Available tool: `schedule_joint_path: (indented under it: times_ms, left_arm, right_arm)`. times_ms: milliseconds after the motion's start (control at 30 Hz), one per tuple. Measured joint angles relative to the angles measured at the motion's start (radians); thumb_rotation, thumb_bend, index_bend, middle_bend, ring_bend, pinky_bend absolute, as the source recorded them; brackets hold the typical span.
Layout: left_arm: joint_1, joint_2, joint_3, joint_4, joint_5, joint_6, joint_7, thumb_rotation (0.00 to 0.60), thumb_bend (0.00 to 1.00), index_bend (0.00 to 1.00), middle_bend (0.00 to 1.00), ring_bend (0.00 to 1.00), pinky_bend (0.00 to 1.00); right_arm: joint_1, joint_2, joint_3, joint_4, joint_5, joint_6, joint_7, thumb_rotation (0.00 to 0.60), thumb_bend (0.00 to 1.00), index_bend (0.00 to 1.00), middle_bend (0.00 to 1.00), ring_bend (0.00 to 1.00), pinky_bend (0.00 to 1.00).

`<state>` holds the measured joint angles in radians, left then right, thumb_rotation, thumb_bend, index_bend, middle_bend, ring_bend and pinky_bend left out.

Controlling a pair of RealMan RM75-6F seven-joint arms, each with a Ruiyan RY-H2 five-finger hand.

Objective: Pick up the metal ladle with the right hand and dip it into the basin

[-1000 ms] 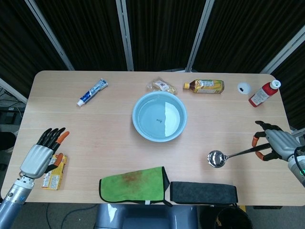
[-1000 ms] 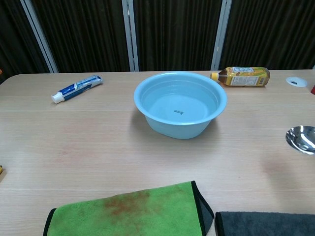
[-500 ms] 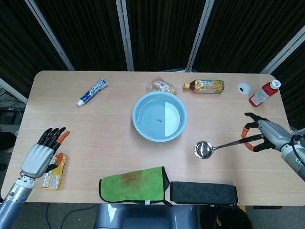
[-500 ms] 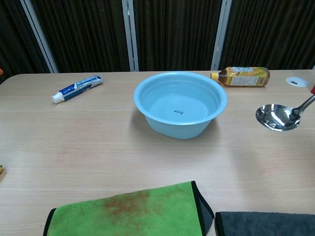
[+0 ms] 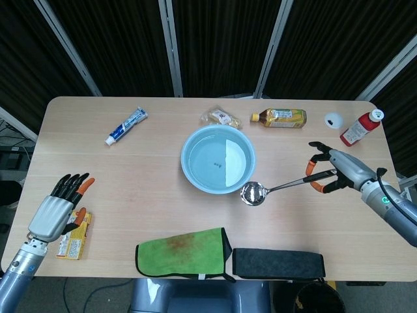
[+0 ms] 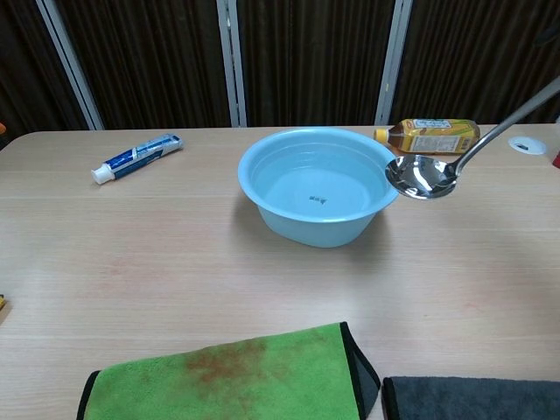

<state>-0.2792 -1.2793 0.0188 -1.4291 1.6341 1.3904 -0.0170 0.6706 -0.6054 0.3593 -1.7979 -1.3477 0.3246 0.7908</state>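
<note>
My right hand (image 5: 333,172) holds the metal ladle (image 5: 273,188) by the end of its handle, above the table's right side. The ladle's bowl (image 6: 421,175) hangs in the air just beside the right rim of the light blue basin (image 5: 195,173), which holds water at the table's middle. In the chest view the basin (image 6: 302,223) shows with the ladle's handle running up to the right edge; the right hand itself is out of that view. My left hand (image 5: 56,207) rests open at the near left of the table, fingers apart, holding nothing.
A toothpaste tube (image 5: 126,126), a snack wrapper (image 5: 221,118), a tea bottle (image 5: 280,118), a white cap (image 5: 333,120) and a red bottle (image 5: 360,127) lie along the far side. A green cloth (image 5: 183,252) and a dark cloth (image 5: 279,263) lie at the near edge. A yellow packet (image 5: 75,239) sits by my left hand.
My right hand has lifted the ladle and carried it left and away from me, bringing its bowl from the right side of the table up to the basin's right rim. The left hand stayed still.
</note>
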Motion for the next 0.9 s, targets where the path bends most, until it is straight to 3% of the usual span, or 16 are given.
schedule_joint_path:
  times_ms: [367, 900]
  left_arm:
    - [-0.004, -0.005, -0.003, 0.006, -0.011, -0.013, 0.005, 0.600, 0.56, 0.03, 0.00, 0.00, 0.00]
    - [-0.014, -0.017, -0.010, 0.018, -0.047, -0.055, 0.020, 0.600, 0.56, 0.03, 0.00, 0.00, 0.00]
  right_arm:
    - [0.066, -0.119, 0.002, 0.090, -0.011, -0.018, 0.008, 0.600, 0.55, 0.62, 0.01, 0.00, 0.00]
    - [0.161, -0.305, -0.007, 0.318, 0.028, -0.052, 0.016, 0.600, 0.55, 0.63, 0.01, 0.00, 0.00]
